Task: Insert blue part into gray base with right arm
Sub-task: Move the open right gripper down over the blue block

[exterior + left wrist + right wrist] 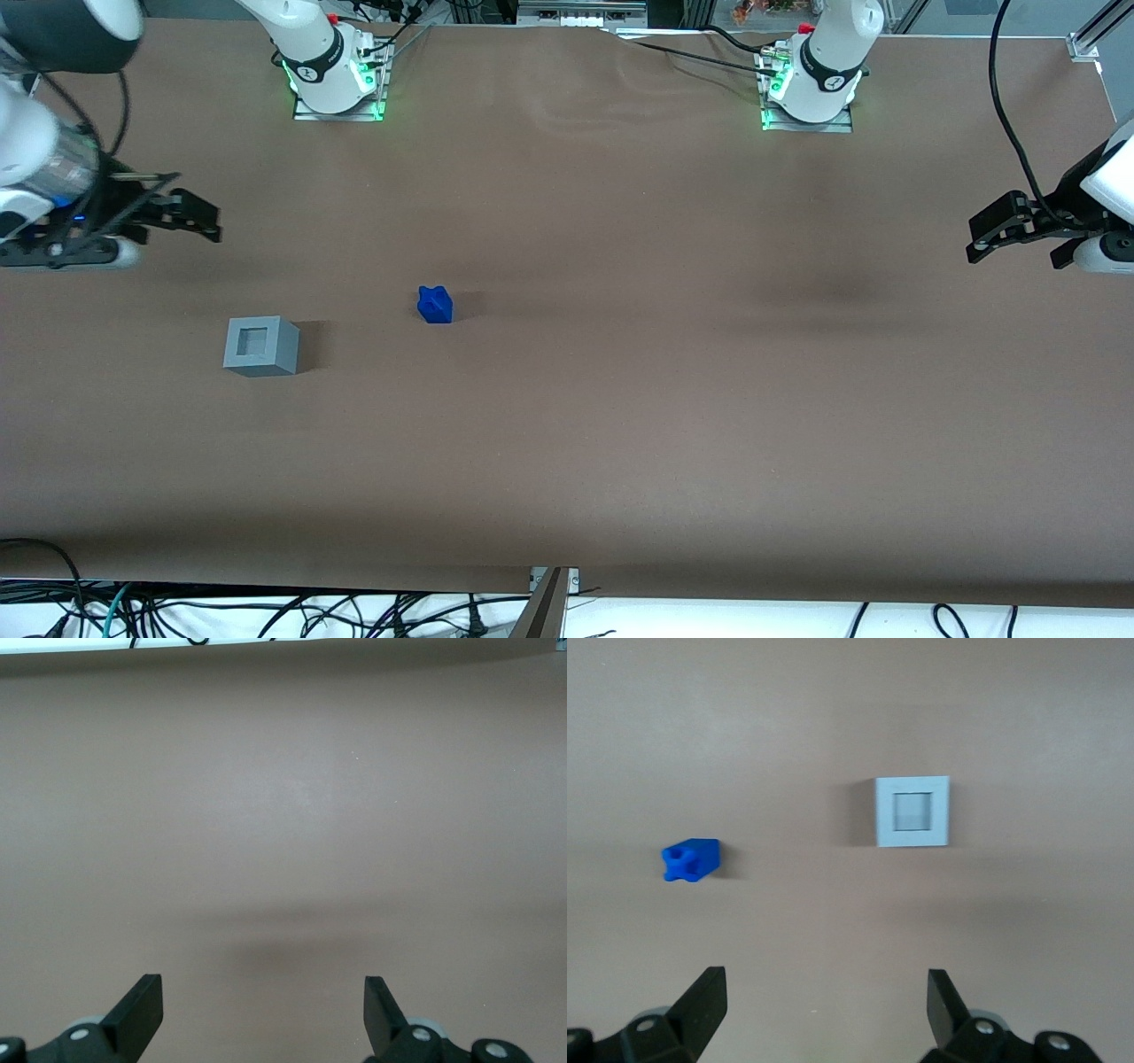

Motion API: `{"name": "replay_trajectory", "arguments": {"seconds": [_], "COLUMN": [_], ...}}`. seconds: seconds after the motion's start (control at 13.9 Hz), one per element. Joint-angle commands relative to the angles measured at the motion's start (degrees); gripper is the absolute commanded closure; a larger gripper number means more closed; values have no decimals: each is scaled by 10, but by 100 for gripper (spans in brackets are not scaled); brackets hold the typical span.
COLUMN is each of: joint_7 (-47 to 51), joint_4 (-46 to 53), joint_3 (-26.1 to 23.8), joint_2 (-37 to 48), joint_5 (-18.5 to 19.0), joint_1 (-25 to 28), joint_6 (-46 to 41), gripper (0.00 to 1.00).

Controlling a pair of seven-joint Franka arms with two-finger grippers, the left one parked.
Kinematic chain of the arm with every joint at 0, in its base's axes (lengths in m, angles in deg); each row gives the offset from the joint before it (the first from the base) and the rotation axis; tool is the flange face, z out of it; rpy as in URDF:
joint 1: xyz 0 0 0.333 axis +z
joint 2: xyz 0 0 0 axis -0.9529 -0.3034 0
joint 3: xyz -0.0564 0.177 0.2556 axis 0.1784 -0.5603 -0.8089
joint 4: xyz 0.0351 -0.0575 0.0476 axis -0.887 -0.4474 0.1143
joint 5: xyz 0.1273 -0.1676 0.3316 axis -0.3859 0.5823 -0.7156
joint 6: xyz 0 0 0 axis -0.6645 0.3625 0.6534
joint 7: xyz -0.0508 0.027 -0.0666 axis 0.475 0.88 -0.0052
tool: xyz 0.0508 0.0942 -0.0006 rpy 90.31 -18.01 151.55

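Note:
The blue part [435, 304] [691, 859] lies on the brown table, notched side showing. The gray base [260, 346] [912, 811] stands upright beside it, a little nearer the front camera and toward the working arm's end, its square recess facing up and empty. My right gripper [190, 215] [826, 992] hangs above the table at the working arm's end, farther from the front camera than the base and well apart from both objects. Its fingers [704, 1001] are spread wide and open, with nothing between them.
The brown table cover [620, 399] spans the whole scene. Two arm bases [332, 66] [815, 75] are mounted along the edge farthest from the front camera. Cables [266, 611] hang below the near edge.

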Motion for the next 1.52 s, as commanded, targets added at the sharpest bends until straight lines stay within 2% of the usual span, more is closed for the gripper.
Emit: {"name": "replay_trajectory", "arguments": {"seconds": [0.0, 0.14, 0.36, 0.58, 0.79, 1.01, 1.44], "joint_7": [46, 61, 172, 194, 194, 194, 194], "joint_4": [-1, -1, -10, -47, -119, -198, -216], "joint_3": [0, 0, 0, 0, -2, -23, -36], "joint_2": [-8, -21, -44, -64, -66, -80, -157], "joint_5": [3, 2, 0, -2, -2, -2, -2], "joint_1": [34, 66, 113, 145, 158, 160, 166], "joint_6": [0, 12, 45, 105, 193, 317, 429], "gripper": [0, 0, 0, 0, 0, 0, 0]}}
